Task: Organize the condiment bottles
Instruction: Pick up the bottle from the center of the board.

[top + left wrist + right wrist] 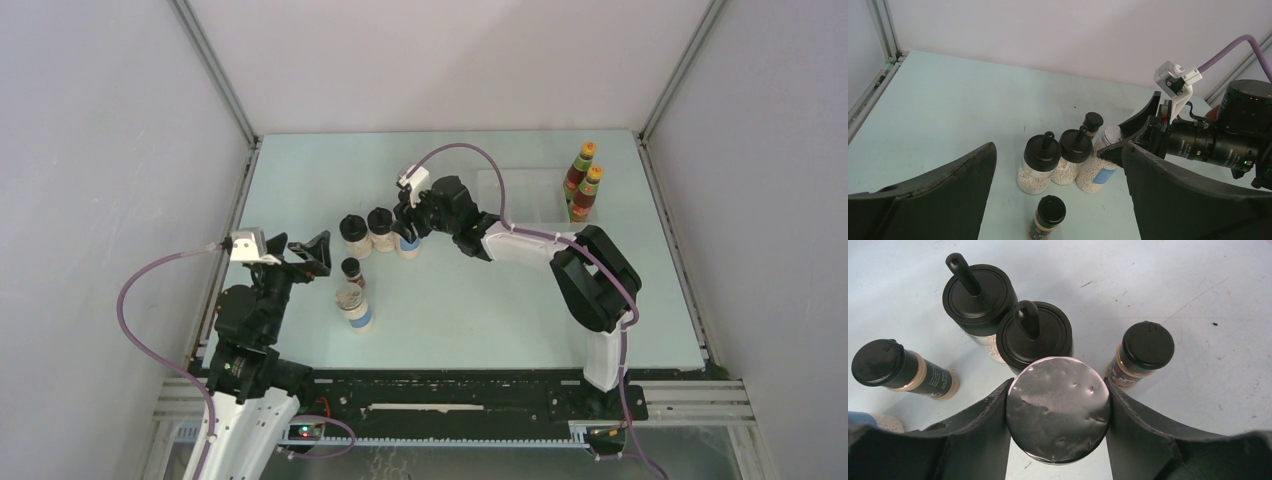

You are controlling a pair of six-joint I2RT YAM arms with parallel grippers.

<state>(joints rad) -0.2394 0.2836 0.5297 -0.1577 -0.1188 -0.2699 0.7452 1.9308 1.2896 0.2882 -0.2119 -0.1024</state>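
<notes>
Pale green desk (480, 300): right pincer (410, 235) clamps a blue-labelled jar (1058, 412) with dented grey lid; left pincer (298, 250) gapes wide, empty

And here we are in a robot lab cell, plainly a test rig: a pale green bench (470, 310) boxed in by plain white panels (440, 60) on its far, left and right edges, aluminium posts (217, 75) rising at the far corners, and a left arm (250, 320) and right arm (590, 285) bolted to a black rail (480, 392) along the near edge
</notes>
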